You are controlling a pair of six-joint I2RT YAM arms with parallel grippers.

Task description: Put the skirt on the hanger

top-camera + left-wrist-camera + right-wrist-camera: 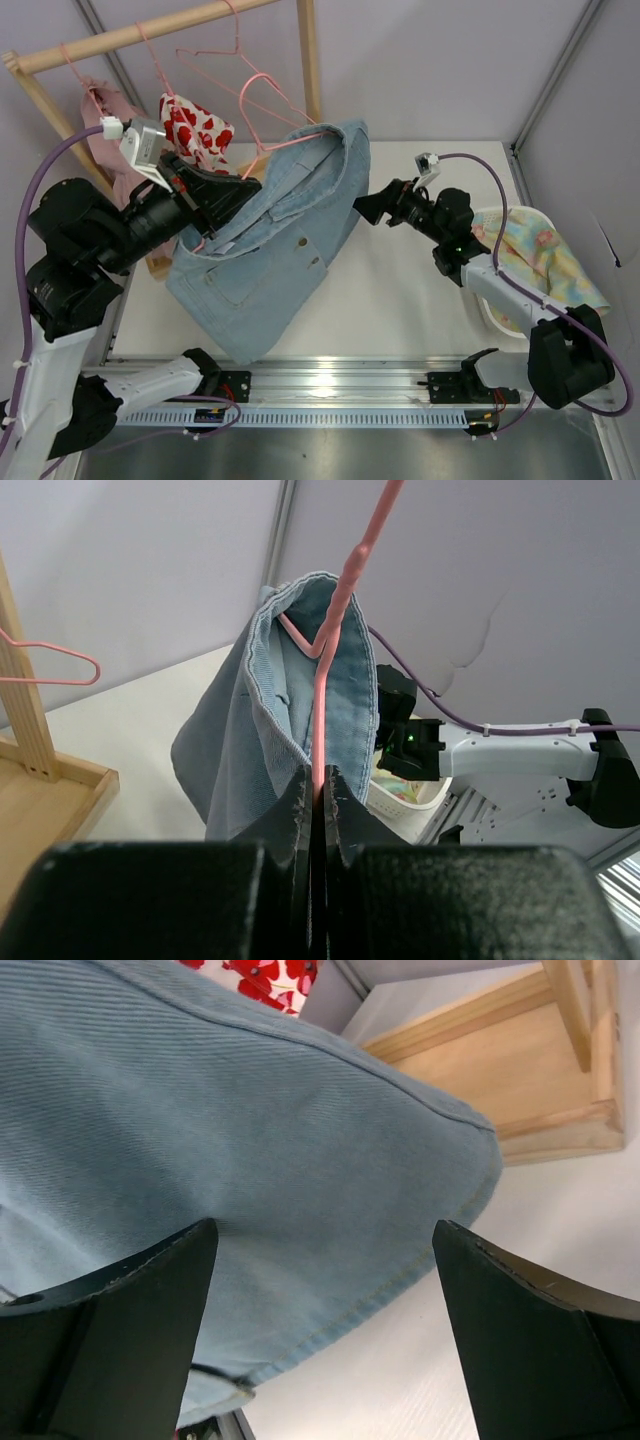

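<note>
The left wrist view shows the left gripper [318, 785] clenched on the pink hanger [335, 620], whose wire runs up inside the skirt [230, 750] waistband at centre frame. The right wrist view shows the right gripper [320, 1250] released, fingers spread before denim filling its upper left.

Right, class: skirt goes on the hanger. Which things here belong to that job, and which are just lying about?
Job: denim skirt; pink wire hanger, pinched in the left gripper; open right gripper.
Lying about: wooden clothes rack; flower-print garment; pink dress; spare pink hangers; floral cloth.
</note>
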